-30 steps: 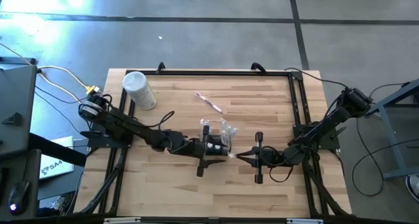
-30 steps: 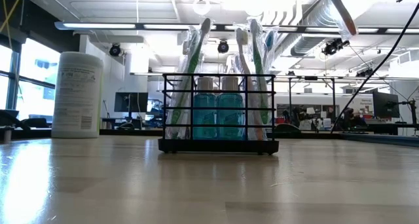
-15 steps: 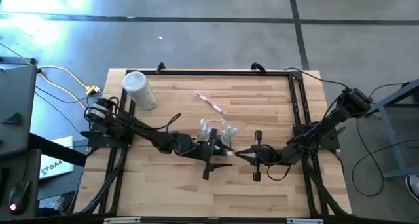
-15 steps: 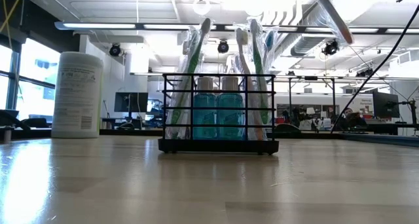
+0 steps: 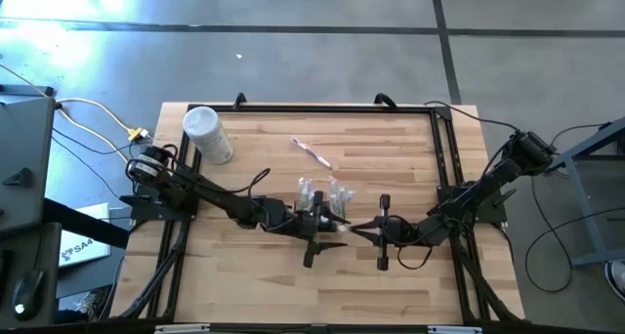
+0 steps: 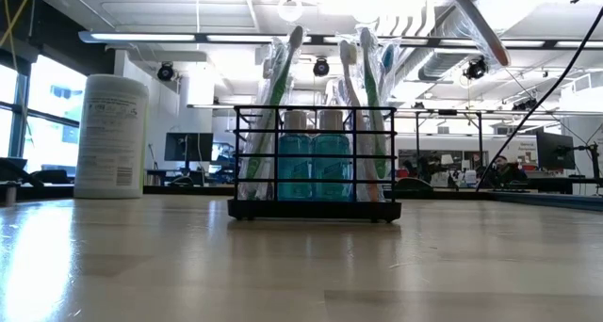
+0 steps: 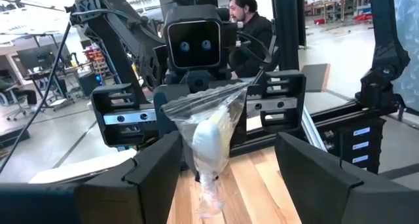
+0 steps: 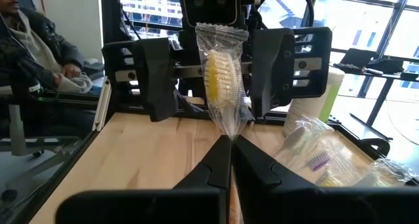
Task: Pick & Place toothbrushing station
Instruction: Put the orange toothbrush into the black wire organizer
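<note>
The toothbrushing station [image 6: 316, 162], a black wire holder with wrapped toothbrushes and blue bottles, stands on the table's middle [image 5: 322, 195]. Just near of it, my right gripper [image 8: 227, 142] is shut on a plastic-wrapped toothbrush [image 8: 221, 76], whose yellow bristles face that gripper. My left gripper [image 7: 226, 150] faces it, open, with one finger [image 7: 154, 175] on each side of the wrapped brush head [image 7: 208, 137] and clear of it. In the high view the two grippers meet tip to tip [image 5: 342, 228]. My right gripper pinches the wrapped toothbrush just below its head between its two fingers. The fingers come in level from the table's right side. The toothbrush's head rises above the fingers, leaning a little, clear of the table.
A white cylindrical container [image 5: 207, 134] stands at the far left. One more wrapped toothbrush [image 5: 312, 153] lies on the wood beyond the station. A black frame [image 5: 444, 168] runs along the table's edges. People sit in the room behind.
My left gripper has moved toward the table's right edge, up to the right gripper, until its open fingers flank the wrapped toothbrush. It has kept still for the last half second. The right gripper has stayed in place, shut on the toothbrush.
</note>
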